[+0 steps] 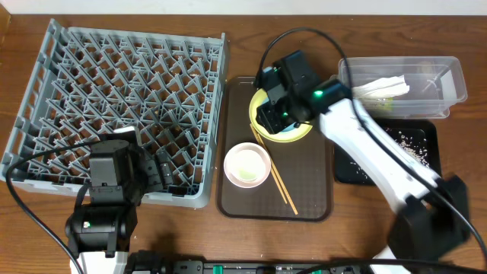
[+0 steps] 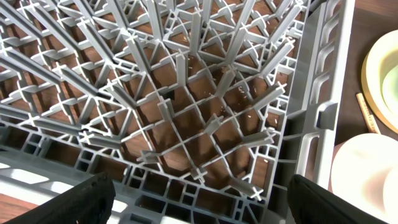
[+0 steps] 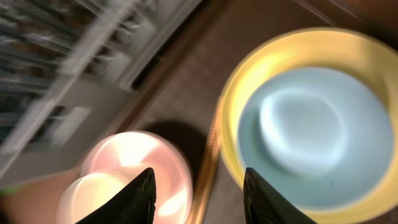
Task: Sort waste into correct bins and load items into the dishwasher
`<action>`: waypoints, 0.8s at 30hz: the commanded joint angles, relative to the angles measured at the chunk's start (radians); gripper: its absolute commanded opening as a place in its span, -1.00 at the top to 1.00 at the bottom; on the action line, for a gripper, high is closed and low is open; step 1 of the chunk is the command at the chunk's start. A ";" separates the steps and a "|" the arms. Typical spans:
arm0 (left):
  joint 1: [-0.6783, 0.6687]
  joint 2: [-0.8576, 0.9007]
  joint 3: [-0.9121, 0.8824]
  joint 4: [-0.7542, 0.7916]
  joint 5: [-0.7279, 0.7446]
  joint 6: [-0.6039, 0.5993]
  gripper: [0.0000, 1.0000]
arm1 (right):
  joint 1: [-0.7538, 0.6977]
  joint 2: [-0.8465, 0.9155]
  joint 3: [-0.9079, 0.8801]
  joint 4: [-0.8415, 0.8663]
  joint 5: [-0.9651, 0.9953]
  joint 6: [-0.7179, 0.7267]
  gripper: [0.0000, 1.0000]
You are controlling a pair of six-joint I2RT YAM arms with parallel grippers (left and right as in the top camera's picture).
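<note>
The left gripper [image 2: 202, 202] is held wide open, empty, over the dish rack [image 2: 186, 93]. The right gripper [image 3: 200, 190], also spread and empty, is positioned above the light-blue bowl. The bowl [image 3: 314, 134] sits in the plate [image 3: 231, 118]. Pinching both rims together could drag the plate.

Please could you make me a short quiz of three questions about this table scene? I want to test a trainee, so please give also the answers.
1. True or false: the light-blue bowl sits on the pale-yellow plate.
2. Choose one. The white napkin lies in: A) the light-blue bowl; B) the clear tub; C) the pale-yellow plate.
3. Short answer: which gripper hangs above the brown serving tray?

Key: 1. True. 2. B. 3. The right gripper, with its jaws open.
</note>
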 commanded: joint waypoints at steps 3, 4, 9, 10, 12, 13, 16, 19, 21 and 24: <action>0.003 -0.001 0.019 -0.002 -0.008 -0.002 -0.83 | 0.045 -0.001 -0.007 -0.103 -0.066 -0.004 0.14; 0.003 -0.001 0.019 -0.002 -0.008 -0.002 -0.83 | 0.053 0.006 -0.015 -0.114 -0.066 -0.004 0.13; 0.003 -0.001 0.019 -0.002 -0.008 -0.002 -0.83 | 0.090 0.052 -0.090 -0.109 -0.059 0.004 0.19; 0.003 -0.001 0.019 -0.002 -0.008 -0.002 -0.83 | 0.095 0.061 -0.105 -0.102 -0.047 0.021 0.20; 0.003 -0.001 0.019 -0.002 -0.008 -0.002 -0.83 | 0.098 0.082 -0.132 -0.081 -0.036 0.047 0.24; 0.003 -0.001 0.019 -0.002 -0.008 -0.002 -0.83 | 0.099 0.092 -0.143 -0.067 -0.037 0.056 0.33; 0.003 -0.001 0.019 -0.002 -0.008 -0.002 -0.83 | 0.098 0.114 -0.160 -0.039 -0.036 0.075 0.66; 0.003 -0.001 0.019 -0.002 -0.008 -0.002 -0.83 | 0.098 0.117 -0.159 -0.015 -0.036 0.083 0.83; 0.003 -0.001 0.019 -0.002 -0.008 -0.002 -0.83 | 0.098 0.114 -0.155 -0.003 -0.037 0.084 0.97; 0.003 -0.001 0.019 -0.002 -0.008 -0.002 -0.83 | 0.092 0.108 -0.128 -0.014 -0.036 0.090 0.98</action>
